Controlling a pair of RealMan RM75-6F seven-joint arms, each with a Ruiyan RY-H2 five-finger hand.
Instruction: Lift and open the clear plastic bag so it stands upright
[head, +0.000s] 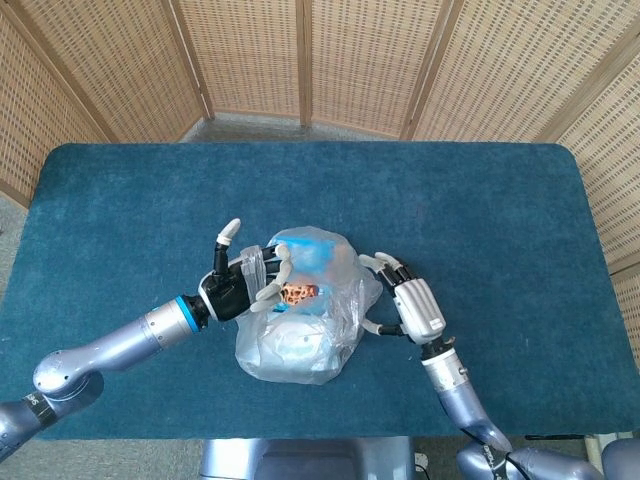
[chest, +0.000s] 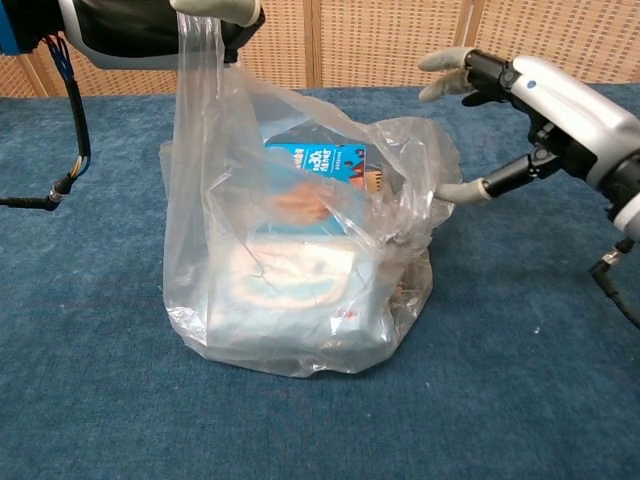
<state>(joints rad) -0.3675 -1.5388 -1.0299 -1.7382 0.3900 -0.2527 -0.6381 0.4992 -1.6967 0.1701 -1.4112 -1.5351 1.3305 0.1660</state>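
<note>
on the left, the left arm (head: 110, 345) comes in high over the blue surface (head: 120, 220) and ends in the left hand (head: 238, 287), which is at the left upper edge of the clear plastic bag (head: 300, 320). in the head view its fingers are hooked through a strip of the plastic, while one finger points up and away from the bag. in the chest view the left hand (chest: 215, 12) is at the top border of the picture and the held plastic hangs down from it as a stretched band, so the left side of the bag (chest: 300, 250) is lifted higher than the rest.

the bag stands in the middle of the surface (chest: 90, 400), a little toward the near edge, with its bottom flat on the cloth. its walls are wrinkled and the right side is folded lower than the left side. through the plastic a blue box with white print (chest: 318, 160) shows in the upper part, and under it a pale blue and white pack (chest: 290, 280) lies at the bottom. i cannot tell what the small orange thing near the box is.

on the right, the right hand (head: 405, 300) is just beside the right side of the bag, with its fingers spread apart and holding nothing. in the chest view the right hand (chest: 500, 110) shows one fingertip touching or almost touching the crumpled right edge of the plastic; i cannot tell which. behind the surface stands a woven screen (head: 300, 60).
</note>
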